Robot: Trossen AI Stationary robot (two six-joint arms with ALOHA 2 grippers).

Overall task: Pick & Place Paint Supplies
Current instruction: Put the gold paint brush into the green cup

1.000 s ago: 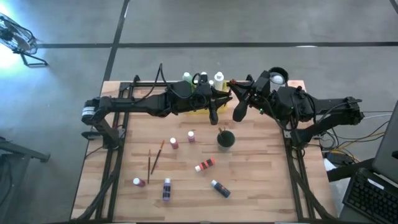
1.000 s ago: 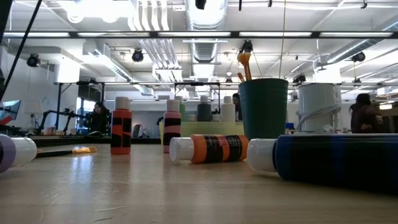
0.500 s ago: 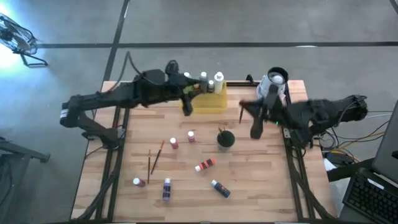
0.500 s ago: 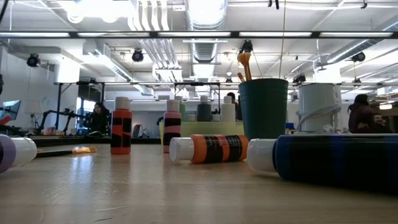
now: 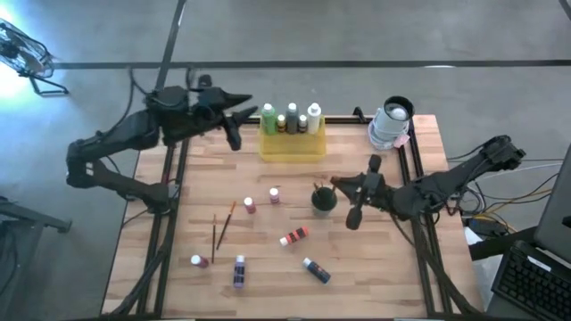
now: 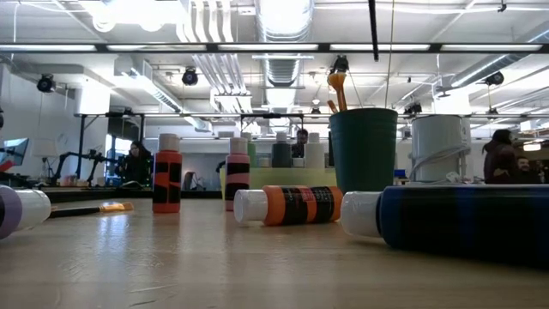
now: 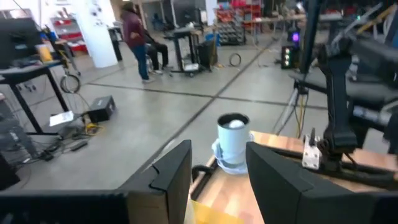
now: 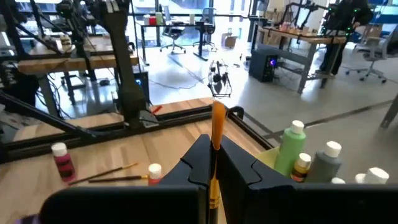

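In the high view the yellow tray [image 5: 293, 144] stands at the far middle with several upright paint bottles [image 5: 291, 118] in it. More bottles stand or lie on the wood: two small ones [image 5: 261, 201], an orange one [image 5: 293, 236], a blue one [image 5: 316, 269] and a purple one [image 5: 239, 270]. Two brushes [image 5: 220, 226] lie left of centre. My right gripper [image 5: 339, 185] hangs just right of the dark green cup [image 5: 323, 199], shut on an orange paintbrush [image 8: 217, 124]. My left gripper [image 5: 244, 114] is open and empty, left of the tray. My right gripper pinches the orange paintbrush between its two fingers [image 8: 196, 165], just below the bristles. The fingers reach in roughly level from the table's right and lie across the brush. The brush is lifted clear, and one end sticks out well past the fingers.
A white cylindrical container [image 5: 392, 122] sits at the far right corner, also showing in the left wrist view [image 7: 233, 140]. The cup [image 6: 363, 150] holds brushes [image 6: 337, 89] of its own. Black frame rails run along both table sides. People are in the room beyond.
My left gripper has drawn back from the yellow tray toward the table's left and far edge. My right gripper has moved from beside the tray toward the near edge and now hangs next to the green cup. The bottles and brushes on the wood have stayed put.
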